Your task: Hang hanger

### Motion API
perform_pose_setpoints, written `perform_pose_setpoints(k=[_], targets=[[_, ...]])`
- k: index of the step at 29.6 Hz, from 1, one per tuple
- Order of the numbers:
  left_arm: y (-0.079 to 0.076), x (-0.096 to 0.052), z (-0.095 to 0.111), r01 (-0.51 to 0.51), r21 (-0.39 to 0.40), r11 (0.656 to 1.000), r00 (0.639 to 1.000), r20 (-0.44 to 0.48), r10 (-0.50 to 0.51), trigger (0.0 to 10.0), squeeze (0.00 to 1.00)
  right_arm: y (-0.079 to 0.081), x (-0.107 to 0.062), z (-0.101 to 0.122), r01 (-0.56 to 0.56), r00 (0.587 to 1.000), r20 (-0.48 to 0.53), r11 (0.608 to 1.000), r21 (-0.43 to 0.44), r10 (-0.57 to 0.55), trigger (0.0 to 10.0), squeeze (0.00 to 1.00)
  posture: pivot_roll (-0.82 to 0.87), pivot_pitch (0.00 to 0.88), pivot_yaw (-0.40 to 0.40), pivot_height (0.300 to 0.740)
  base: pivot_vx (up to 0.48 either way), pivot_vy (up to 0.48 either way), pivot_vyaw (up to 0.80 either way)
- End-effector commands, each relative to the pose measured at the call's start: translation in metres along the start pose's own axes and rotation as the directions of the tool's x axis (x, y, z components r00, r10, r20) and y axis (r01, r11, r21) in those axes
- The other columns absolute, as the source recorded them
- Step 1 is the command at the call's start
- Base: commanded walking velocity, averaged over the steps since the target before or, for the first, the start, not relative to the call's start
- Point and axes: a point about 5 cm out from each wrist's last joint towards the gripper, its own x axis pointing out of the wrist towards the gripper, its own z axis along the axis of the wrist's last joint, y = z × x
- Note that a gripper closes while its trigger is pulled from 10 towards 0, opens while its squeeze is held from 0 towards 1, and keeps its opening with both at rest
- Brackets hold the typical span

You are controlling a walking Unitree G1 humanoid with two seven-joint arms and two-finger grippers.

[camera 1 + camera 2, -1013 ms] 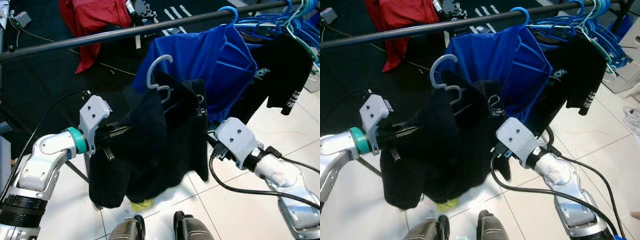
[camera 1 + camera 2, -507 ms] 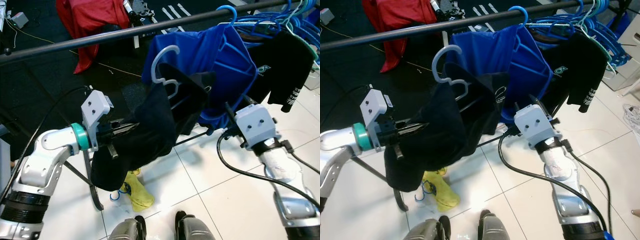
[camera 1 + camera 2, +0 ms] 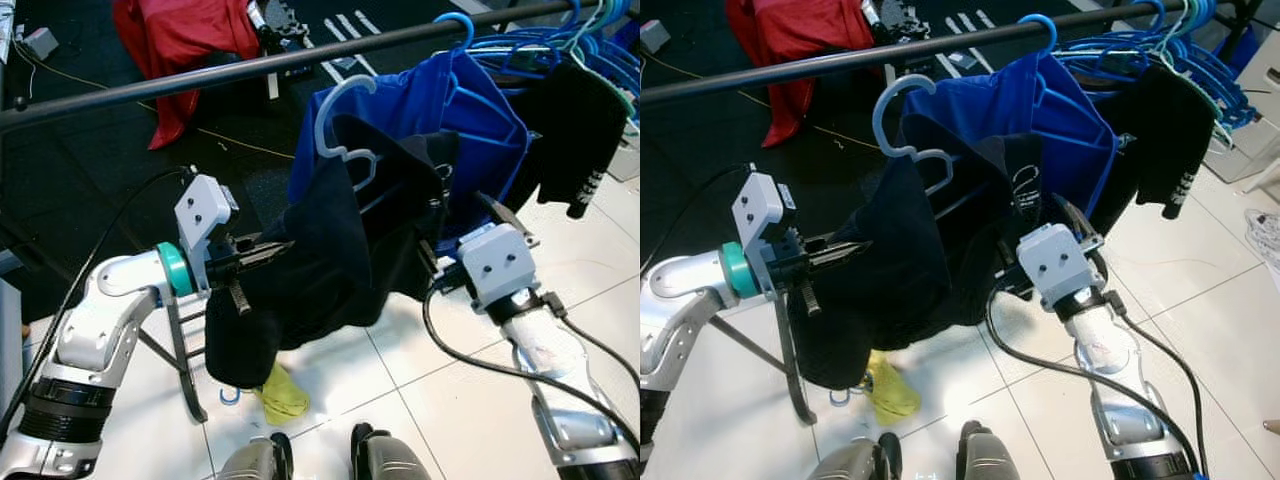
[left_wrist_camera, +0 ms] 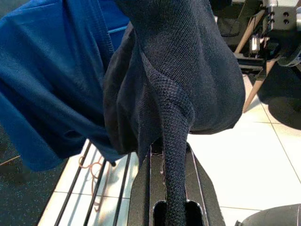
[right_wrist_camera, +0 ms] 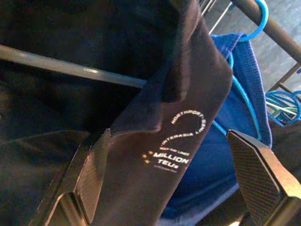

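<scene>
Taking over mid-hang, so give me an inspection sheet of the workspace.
Surface: white tile floor.
Job's things: pale hanger carrying dark garment, hook just under the rail, not on it.
Clutter: yellow cloth on floor; red garment behind.
Grippers: left gripper shut on the dark garment; right gripper open around its printed flap.
Cables: black cable looping off right arm.
Surroundings: blue shirt, blue hangers on rail.

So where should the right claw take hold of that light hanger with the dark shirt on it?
Probably the bare neck just below the hook of the light hanger, approached from the robot's right. The hook stands free above the dark shirt and under the rail; cloth covers the arms, and the left claw already pinches fabric.
</scene>
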Motion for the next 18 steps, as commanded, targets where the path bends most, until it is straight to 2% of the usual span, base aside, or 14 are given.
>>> perform_pose_setpoints(k=[1, 4, 7, 11, 13, 15, 16, 17, 18], targets=[[-0.001, 0.003, 0.007, 0.026, 0.012, 1.0, 0.999, 0.031, -0.026, 10.0, 0.0, -0.004, 0.002, -0.002, -0.001, 1.0, 0.009, 1.0, -0.015, 0.001, 10.0, 0.0, -0.13, 0.08, 0.095, 0.74, 0.0, 0.0, 0.0], [-0.002, 0.003, 0.008, 0.03, 0.009, 1.0, 0.999, 0.033, -0.03, 10.0, 0.0, -0.008, 0.008, 0.001, 0.003, 1.0, 0.029, 1.0, -0.014, -0.002, 10.0, 0.0, -0.13, 0.079, 0.094, 0.74, 0.0, 0.0, 0.0], [-0.002, 0.002, 0.008, 0.031, 0.005, 1.0, 0.999, 0.035, -0.031, 10.0, 0.0, -0.016, 0.021, 0.008, 0.003, 0.998, 0.07, 1.0, 0.021, -0.004, 10.0, 0.0, -0.12, 0.077, 0.09, 0.74, 0.0, 0.0, 0.0], [-0.003, 0.002, 0.008, 0.031, 0.005, 1.0, 0.999, 0.035, -0.031, 10.0, 0.0, -0.018, 0.023, 0.01, 0.003, 0.997, 0.08, 0.999, 0.035, -0.006, 10.0, 0.0, -0.12, 0.077, 0.09, 0.74, 0.0, 0.0, 0.0], [-0.003, 0.001, 0.007, 0.029, 0.001, 1.0, 0.999, 0.033, -0.029, 10.0, 0.0, -0.022, 0.031, 0.018, -0.01, 0.993, 0.117, 0.99, 0.138, -0.006, 10.0, 0.0, -0.12, 0.076, 0.088, 0.74, 0.0, 0.0, 0.0], [-0.003, 0.001, 0.007, 0.029, 0.001, 1.0, 0.999, 0.033, -0.029, 10.0, 0.0, -0.022, 0.031, 0.018, -0.01, 0.993, 0.117, 0.99, 0.138, -0.006, 10.0, 0.0, -0.12, 0.076, 0.088, 0.74, 0.0, 0.0, 0.0], [-0.004, 0.001, 0.007, 0.027, 0.0, 1.0, 0.999, 0.032, -0.027, 10.0, 0.0, -0.023, 0.034, 0.022, -0.02, 0.992, 0.13, 0.983, 0.18, -0.004, 9.2, 0.0, -0.12, 0.074, 0.089, 0.74, 0.0, 0.0, 0.0], [-0.004, 0.002, 0.006, 0.027, -0.002, 1.0, 0.999, 0.033, -0.027, 10.0, 0.0, -0.023, 0.036, 0.023, -0.028, 0.991, 0.134, 0.976, 0.216, -0.002, 0.0, 0.0, -0.12, 0.074, 0.088, 0.74, 0.0, 0.0, 0.0], [-0.004, 0.002, 0.006, 0.027, -0.002, 1.0, 0.999, 0.033, -0.027, 10.0, 0.0, -0.023, 0.036, 0.023, -0.028, 0.991, 0.134, 0.976, 0.216, -0.002, 0.0, 0.0, -0.12, 0.074, 0.088, 0.74, 0.0, 0.0, 0.0]])
